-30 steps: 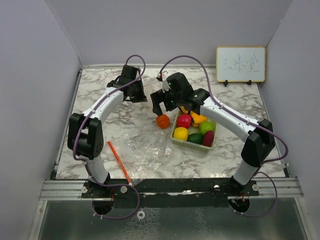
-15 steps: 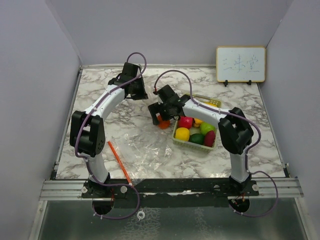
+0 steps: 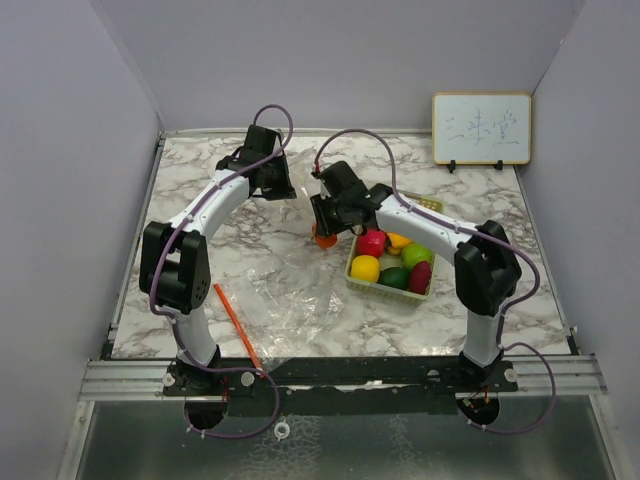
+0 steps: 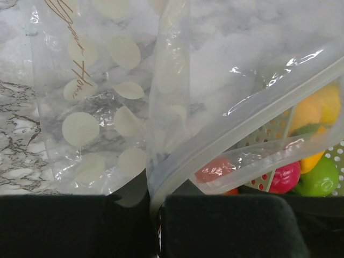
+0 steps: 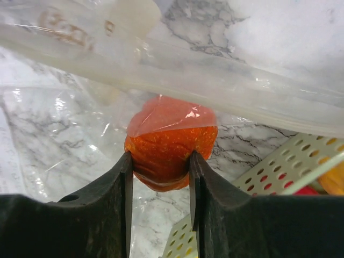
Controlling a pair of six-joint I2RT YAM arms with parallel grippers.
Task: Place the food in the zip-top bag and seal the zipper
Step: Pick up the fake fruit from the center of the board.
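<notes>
Top: I see the basket (image 3: pixel 385 291) of food (image 3: pixel 371 242) beside the right gripper (image 3: pixel 325 232). Whiteboard (image 3: pixel 481 128) scribble unreadable. Both arms reach mid-table.
Left wrist: left gripper (image 4: pixel 155 201) pinched together on the zip-top bag (image 4: pixel 102 113) rim (gold script, illegible).
Right wrist: fingers (image 5: pixel 207 204) clamped on the orange fruit (image 5: pixel 171 150), bag film draped over it.

Spotted zip-top bag (image 4: pixel 107 107) in left tool (image 4: pixel 156 220); beyond, food (image 4: pixel 320 178), seemingly in basket (image 4: pixel 337 152).
</notes>
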